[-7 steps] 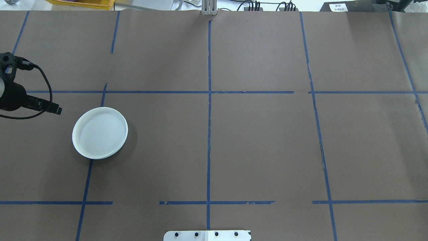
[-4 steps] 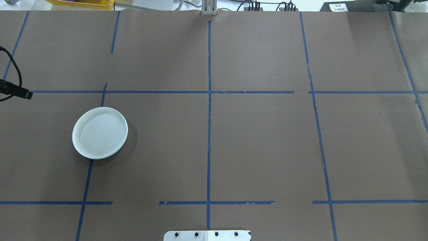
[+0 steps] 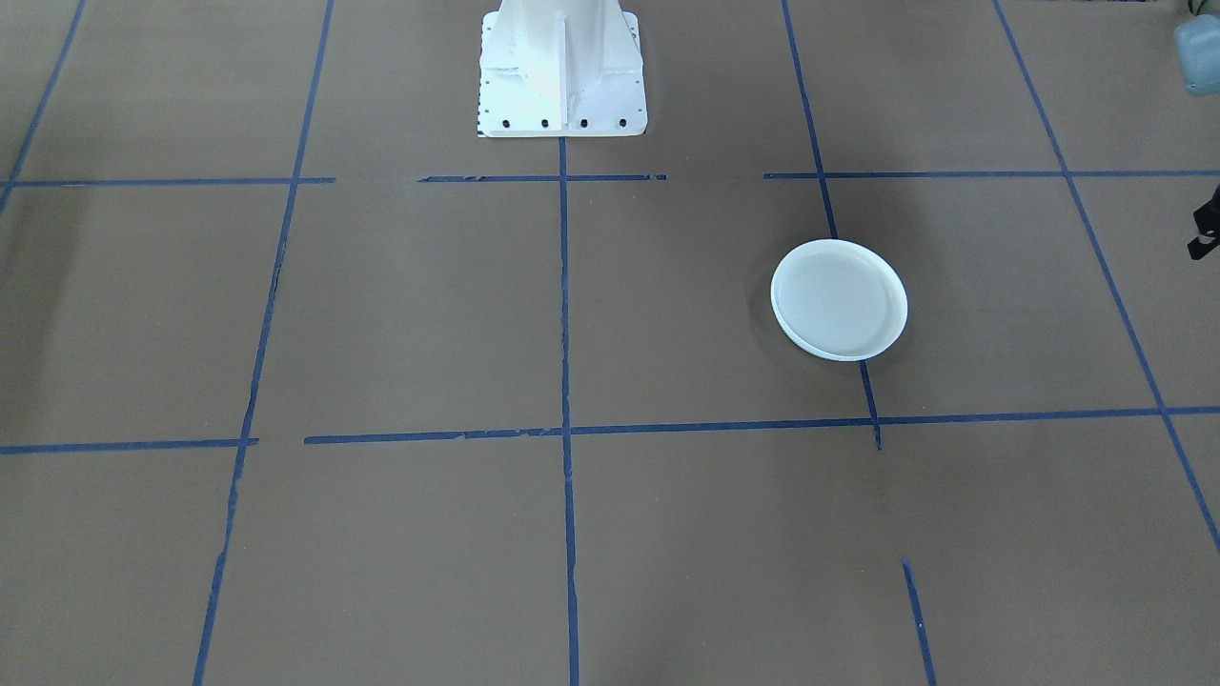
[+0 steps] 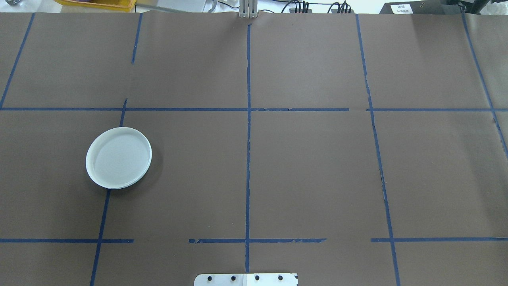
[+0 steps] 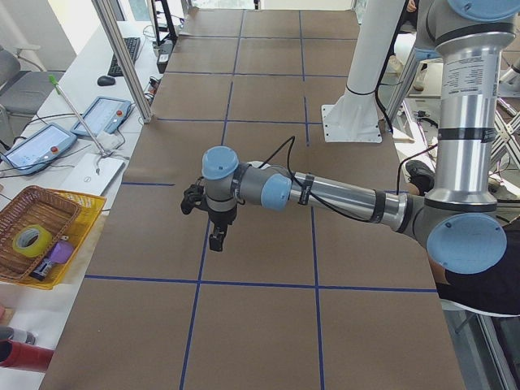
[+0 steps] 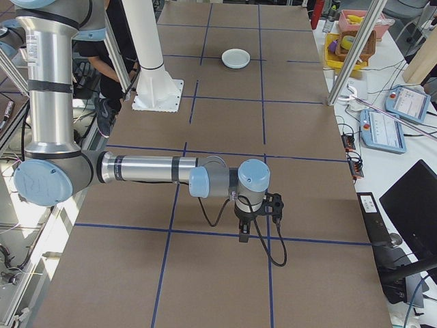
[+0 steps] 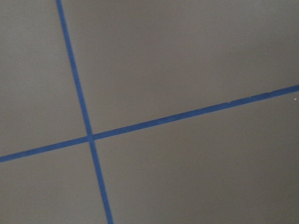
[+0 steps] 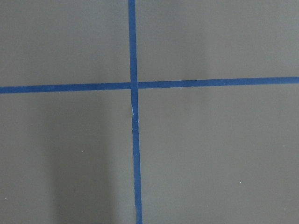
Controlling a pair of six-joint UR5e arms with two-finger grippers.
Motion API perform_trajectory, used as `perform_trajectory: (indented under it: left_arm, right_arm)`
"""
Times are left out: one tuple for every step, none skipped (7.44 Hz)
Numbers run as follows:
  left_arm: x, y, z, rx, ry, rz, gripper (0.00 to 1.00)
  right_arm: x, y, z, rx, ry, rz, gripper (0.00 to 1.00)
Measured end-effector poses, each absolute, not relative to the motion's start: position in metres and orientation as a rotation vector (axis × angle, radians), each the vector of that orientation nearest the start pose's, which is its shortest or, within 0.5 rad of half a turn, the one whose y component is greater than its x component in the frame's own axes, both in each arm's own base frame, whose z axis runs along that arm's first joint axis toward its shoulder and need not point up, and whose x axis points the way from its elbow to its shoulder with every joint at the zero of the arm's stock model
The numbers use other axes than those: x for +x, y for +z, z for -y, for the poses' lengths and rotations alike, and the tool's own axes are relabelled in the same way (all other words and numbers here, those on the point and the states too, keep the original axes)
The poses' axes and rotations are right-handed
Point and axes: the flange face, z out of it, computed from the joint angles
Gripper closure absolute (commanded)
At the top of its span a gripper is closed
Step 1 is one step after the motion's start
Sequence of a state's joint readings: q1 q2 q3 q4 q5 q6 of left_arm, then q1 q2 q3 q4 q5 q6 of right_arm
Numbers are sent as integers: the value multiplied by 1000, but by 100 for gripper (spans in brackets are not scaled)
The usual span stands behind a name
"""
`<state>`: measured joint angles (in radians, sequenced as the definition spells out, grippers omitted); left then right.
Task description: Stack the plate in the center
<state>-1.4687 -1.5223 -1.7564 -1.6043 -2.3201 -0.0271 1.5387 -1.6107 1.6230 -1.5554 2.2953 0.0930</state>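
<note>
Pale plate (image 4: 118, 157) lay flat on brown table (image 4: 309, 167) at nine o'clock from centre, across blue tape line (image 4: 104, 214). Both arms well apart from it; claw state of either: cannot tell.

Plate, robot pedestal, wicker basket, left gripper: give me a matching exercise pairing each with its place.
Things:
1. plate
2. pedestal
3. wicker basket
4. left gripper

Places:
A. in a yellow tray
B. hanging above the table, touching nothing
C. lying over a blue tape line
D. at the end of the centre tape line

Pairs: 1-C, 2-D, 3-A, 4-B
</note>
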Motion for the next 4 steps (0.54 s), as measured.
perform_trajectory:
  left_arm:
    - [-37,616,472,77,106,-810,0]
    - [-46,632,465,55,85,-835,0]
    - [-50,642,462,36,72,-844,0]
    - [-51,651,460,19,63,-846,0]
  right_arm:
    - [52,654,479,-19,48,725,0]
    - [52,654,479,-19,48,725,0]
    - [52,654,479,-19,48,725,0]
    - [52,654,479,-19,48,725,0]
